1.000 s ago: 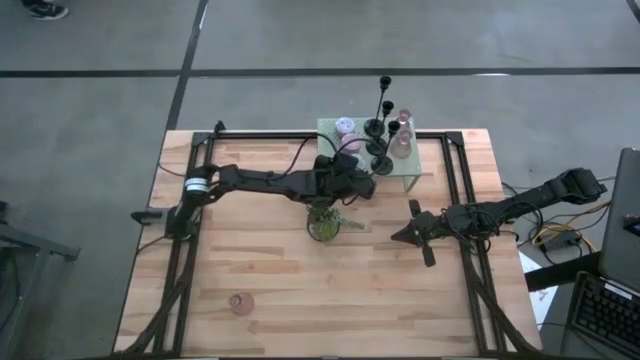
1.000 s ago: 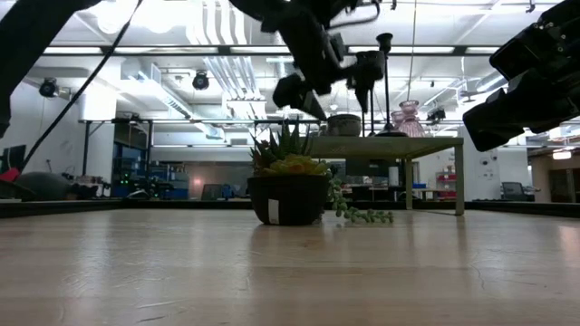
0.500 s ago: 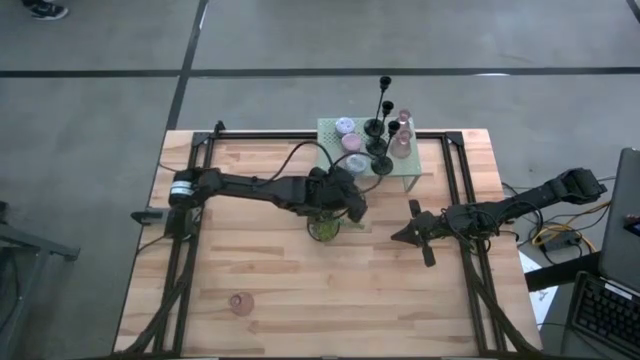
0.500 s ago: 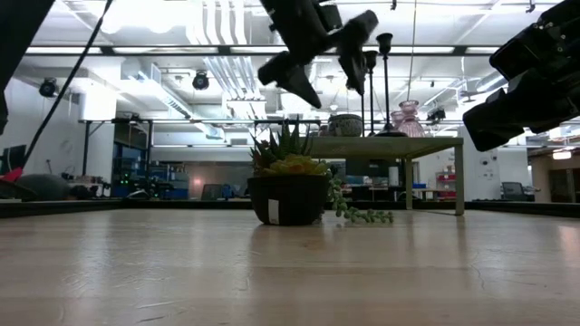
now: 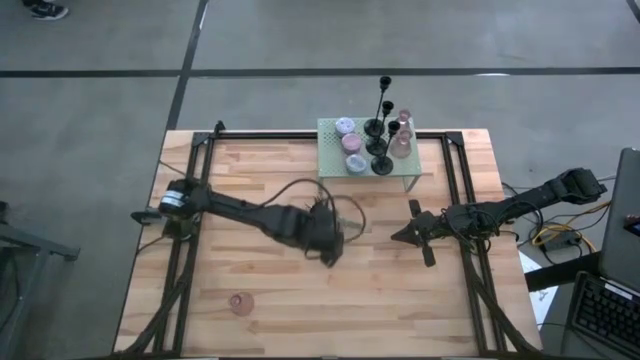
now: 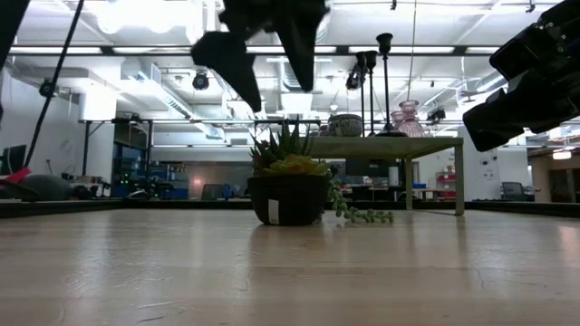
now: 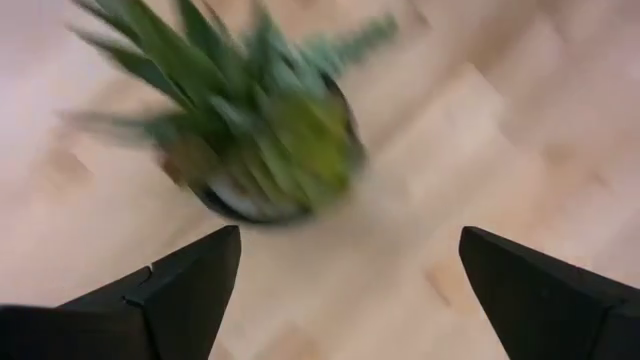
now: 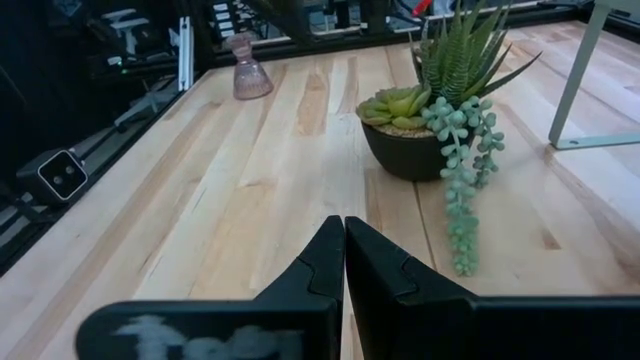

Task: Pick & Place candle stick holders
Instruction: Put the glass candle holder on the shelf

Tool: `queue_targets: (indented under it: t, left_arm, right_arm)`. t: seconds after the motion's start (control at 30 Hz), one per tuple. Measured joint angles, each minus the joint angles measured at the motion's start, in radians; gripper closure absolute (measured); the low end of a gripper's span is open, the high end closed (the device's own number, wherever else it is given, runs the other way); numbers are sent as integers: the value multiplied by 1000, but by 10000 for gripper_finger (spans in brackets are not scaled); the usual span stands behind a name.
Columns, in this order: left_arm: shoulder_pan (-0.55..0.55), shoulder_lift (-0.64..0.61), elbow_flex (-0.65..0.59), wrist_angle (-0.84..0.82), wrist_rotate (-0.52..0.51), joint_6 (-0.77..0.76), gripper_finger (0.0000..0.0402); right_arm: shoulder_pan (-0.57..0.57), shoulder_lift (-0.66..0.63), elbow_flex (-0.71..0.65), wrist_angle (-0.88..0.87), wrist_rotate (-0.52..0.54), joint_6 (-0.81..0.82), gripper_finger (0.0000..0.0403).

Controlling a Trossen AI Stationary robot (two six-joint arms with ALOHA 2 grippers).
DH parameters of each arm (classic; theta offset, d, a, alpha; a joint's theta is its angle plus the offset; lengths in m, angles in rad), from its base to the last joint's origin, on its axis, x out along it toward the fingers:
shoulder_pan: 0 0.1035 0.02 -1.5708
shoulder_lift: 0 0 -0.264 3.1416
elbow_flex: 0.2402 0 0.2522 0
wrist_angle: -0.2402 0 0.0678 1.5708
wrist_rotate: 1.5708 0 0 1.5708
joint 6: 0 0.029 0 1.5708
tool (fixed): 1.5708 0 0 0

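Note:
Three slim black candlesticks (image 5: 381,125) stand by their round bases on the pale green mesh rack (image 5: 330,165) at the table's far side. Beside them on the rack are small lilac (image 5: 345,125), pink (image 5: 352,143) and blue (image 5: 357,163) holders and a pink glass one (image 5: 402,141). Another pink holder (image 5: 238,301) stands on the table near the front left; it also shows in the right wrist view (image 8: 248,72). My left gripper (image 7: 350,240) is open and empty, high above the potted plant (image 7: 270,130). My right gripper (image 8: 344,225) is shut and empty, right of the plant.
The potted spiky plant (image 6: 288,186) with a trailing strand stands mid-table in front of the rack, under my left gripper (image 5: 326,243). Black frame rails (image 5: 190,250) run along the table's left and right sides. Bare wood lies toward the near edge.
My left gripper has drawn back from the rack toward the table's near edge and a little left, passing over the plant, and has come down a little. It carries nothing. My right arm has kept still.

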Motion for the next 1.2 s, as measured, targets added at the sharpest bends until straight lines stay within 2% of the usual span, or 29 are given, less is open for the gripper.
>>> queue_targets:
  t: [0.2, 0.5, 0.73, 0.9, 1.03, 1.2]
  left_arm:
    - [-103, -2, 0, -32, 77, -97, 24]
    - [-261, -7, -1, -366, 209, -436, 24]
    - [-383, -18, -2, -394, 251, -611, 23]
    - [-474, -17, -2, -388, 317, -748, 24]
    - [-553, -15, -1, -393, 325, -867, 24]
    - [-664, -15, -29, -392, 238, -1047, 23]
  right_arm:
    - [0, 0, 0, 1, 0, 0, 394]
    - [0, 0, 0, 1, 0, 0, 394]
    - [0, 0, 0, 1, 0, 0, 394]
    - [0, 0, 0, 1, 0, 0, 394]
    - [0, 0, 0, 1, 0, 0, 394]
    - [0, 0, 0, 1, 0, 0, 394]
